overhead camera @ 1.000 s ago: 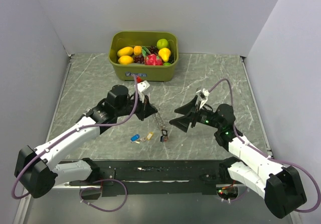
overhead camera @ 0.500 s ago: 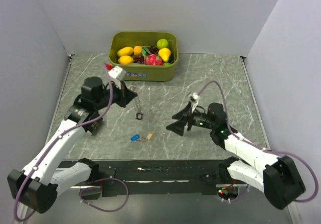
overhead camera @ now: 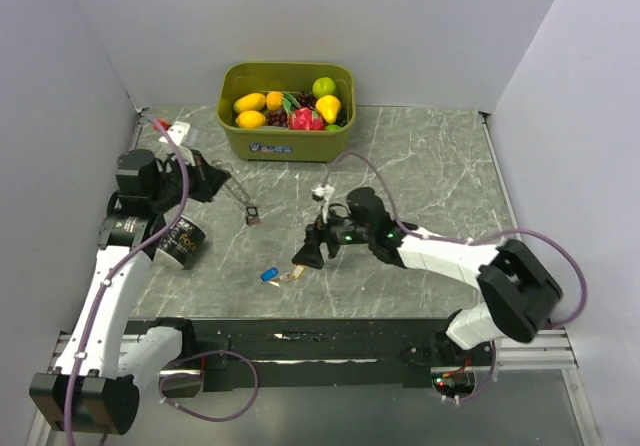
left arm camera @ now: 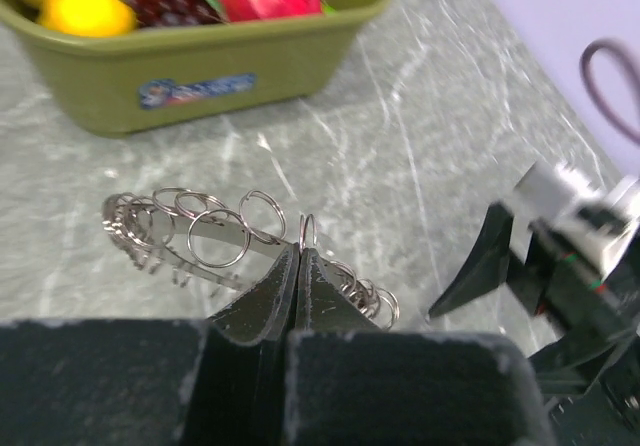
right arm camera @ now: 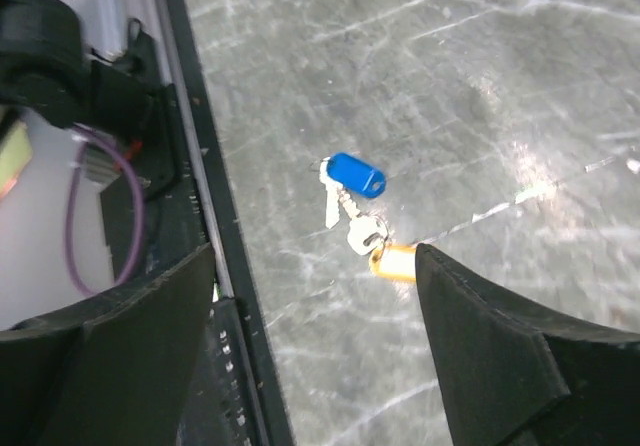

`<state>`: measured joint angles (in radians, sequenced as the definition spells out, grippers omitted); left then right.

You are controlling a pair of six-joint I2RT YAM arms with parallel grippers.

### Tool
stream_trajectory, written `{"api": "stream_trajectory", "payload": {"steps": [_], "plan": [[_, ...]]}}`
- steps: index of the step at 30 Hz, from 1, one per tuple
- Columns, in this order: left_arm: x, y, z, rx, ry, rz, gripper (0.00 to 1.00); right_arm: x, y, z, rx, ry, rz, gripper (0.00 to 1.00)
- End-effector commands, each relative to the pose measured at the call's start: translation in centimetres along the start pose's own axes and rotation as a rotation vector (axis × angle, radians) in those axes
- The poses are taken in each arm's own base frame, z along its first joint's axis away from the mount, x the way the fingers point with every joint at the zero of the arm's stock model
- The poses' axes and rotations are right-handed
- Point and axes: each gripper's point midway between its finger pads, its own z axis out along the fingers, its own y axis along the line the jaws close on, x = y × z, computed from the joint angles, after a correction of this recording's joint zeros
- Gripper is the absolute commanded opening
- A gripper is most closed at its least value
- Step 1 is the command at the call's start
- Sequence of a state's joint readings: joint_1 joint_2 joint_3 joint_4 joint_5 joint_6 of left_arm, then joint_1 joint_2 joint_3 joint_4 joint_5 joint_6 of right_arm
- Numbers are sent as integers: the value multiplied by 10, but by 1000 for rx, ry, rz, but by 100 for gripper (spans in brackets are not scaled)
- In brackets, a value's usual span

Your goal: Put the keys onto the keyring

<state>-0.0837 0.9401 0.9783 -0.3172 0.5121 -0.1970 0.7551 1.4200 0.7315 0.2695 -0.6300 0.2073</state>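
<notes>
The keyring (overhead camera: 241,202), a floppy chain of thin silvery rings with a small dark tag, hangs from my left gripper (overhead camera: 222,178) above the table's left side. In the left wrist view the left gripper (left arm camera: 298,257) is shut on one ring of the keyring (left arm camera: 215,238). Two keys lie linked on the table near the front edge, one blue-headed (overhead camera: 269,275) (right arm camera: 356,176) and one yellow-orange-headed (overhead camera: 297,271) (right arm camera: 396,263). My right gripper (overhead camera: 303,258) (right arm camera: 315,261) hovers open just beside them, its right finger next to the yellow-orange head.
An olive-green bin (overhead camera: 286,147) (left arm camera: 240,76) of toy fruit stands at the back centre. The black rail (right arm camera: 196,181) of the table's near edge runs close to the keys. Grey walls close in the left and right sides.
My left arm swung left and back, carrying the keyring up off the table centre. My right arm reached left and down to the keys, its jaws narrowing slightly.
</notes>
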Motion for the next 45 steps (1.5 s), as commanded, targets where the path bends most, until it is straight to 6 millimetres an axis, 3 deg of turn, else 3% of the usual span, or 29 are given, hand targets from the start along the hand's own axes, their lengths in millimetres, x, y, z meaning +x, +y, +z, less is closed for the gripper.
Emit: {"api": "stream_trajectory", "payload": {"steps": [1,5,11,15,25,29,45], "plan": [[-32,-5,-14,58,-127,31,1,-11,-4,23,20,44,-66,81],[-31,5,-18,58,-148,18,1,8,-11,47,40,152,-66,67],[-25,6,-16,80,-135,4,1,31,-20,65,28,256,-31,56],[-25,6,-16,85,-136,2,1,42,-22,72,9,297,-3,54],[-23,5,-16,94,-132,0,1,59,-26,74,3,368,32,49],[-22,4,-15,103,-129,-1,1,64,-23,71,-8,377,39,40],[-21,0,-17,130,-127,2,1,73,-35,72,51,402,58,43]]}}
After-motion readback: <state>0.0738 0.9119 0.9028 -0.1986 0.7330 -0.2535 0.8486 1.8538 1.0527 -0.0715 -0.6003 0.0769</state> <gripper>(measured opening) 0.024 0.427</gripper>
